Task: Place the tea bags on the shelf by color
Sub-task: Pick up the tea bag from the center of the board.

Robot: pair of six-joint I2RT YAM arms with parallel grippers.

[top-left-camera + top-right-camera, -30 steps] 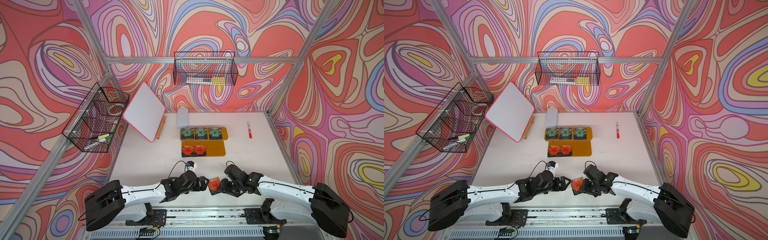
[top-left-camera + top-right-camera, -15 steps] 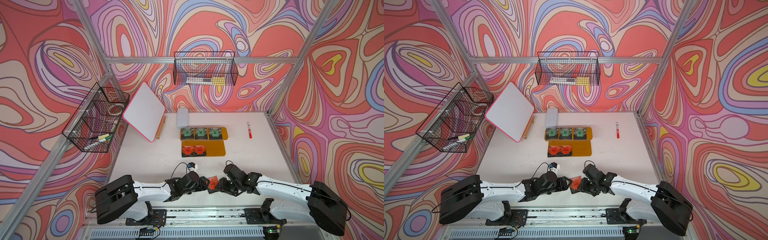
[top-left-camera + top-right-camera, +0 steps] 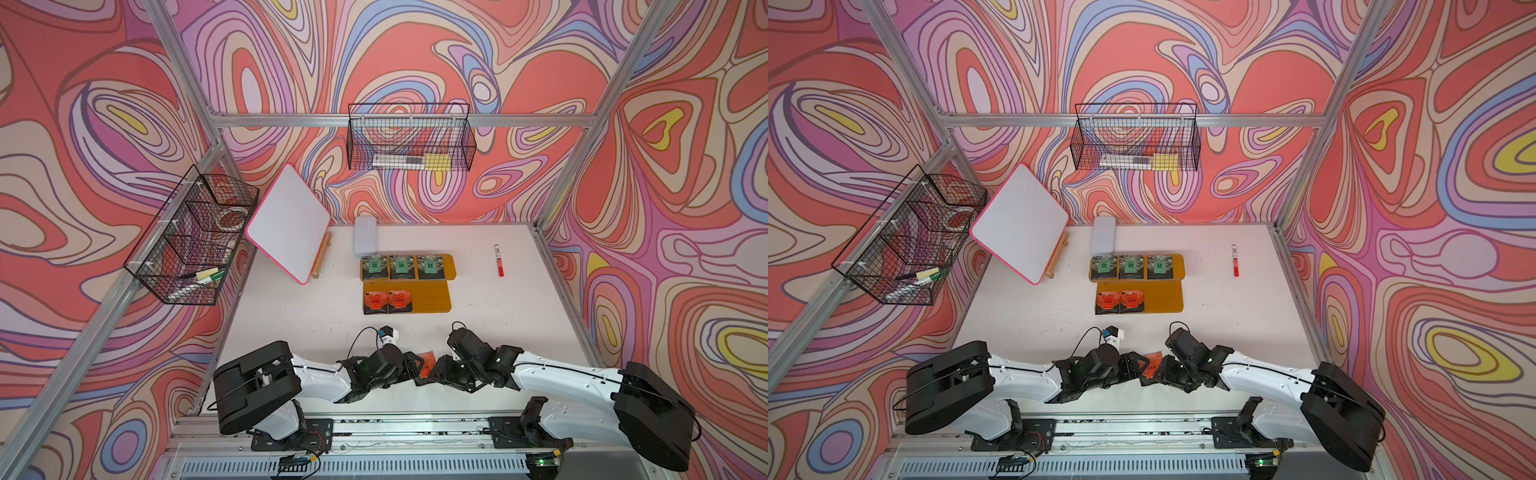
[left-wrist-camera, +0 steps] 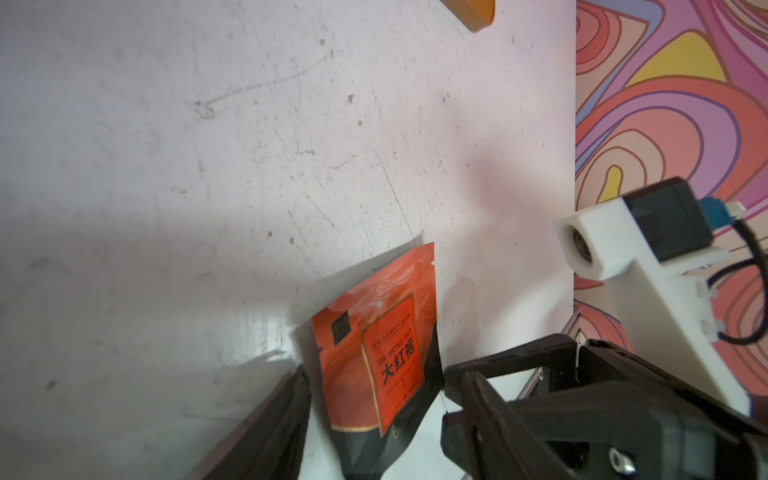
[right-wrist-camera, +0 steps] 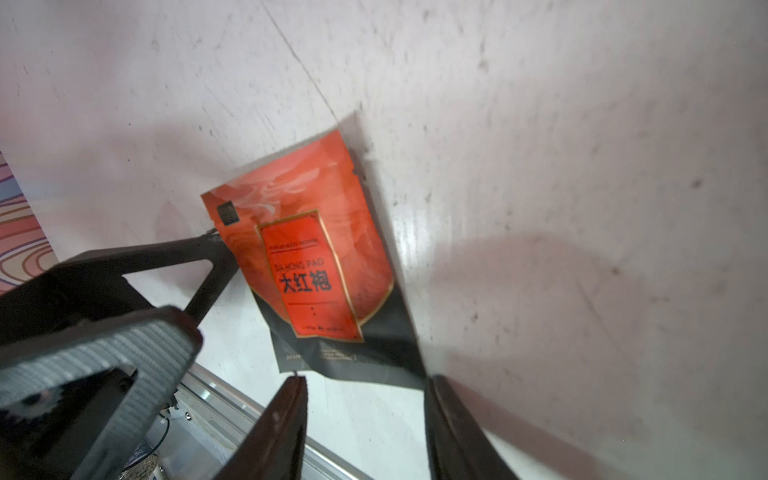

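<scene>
Orange-red tea bag (image 5: 316, 266) pinched by right end effector (image 5: 363, 386); left end effector (image 5: 210, 293) spread, touching it.

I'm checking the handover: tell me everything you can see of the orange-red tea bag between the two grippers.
The orange-red tea bag is a glossy, foil-like square sachet: swirled orange face, gold-framed label reading DA HONG PAO above Chinese characters, a small dark square in one corner, a black bottom band. It is held tilted, apparently off the table, near its front edge. The right gripper pinches the black band's sides; the left gripper straddles it, one fingertip touching its edge.
</scene>
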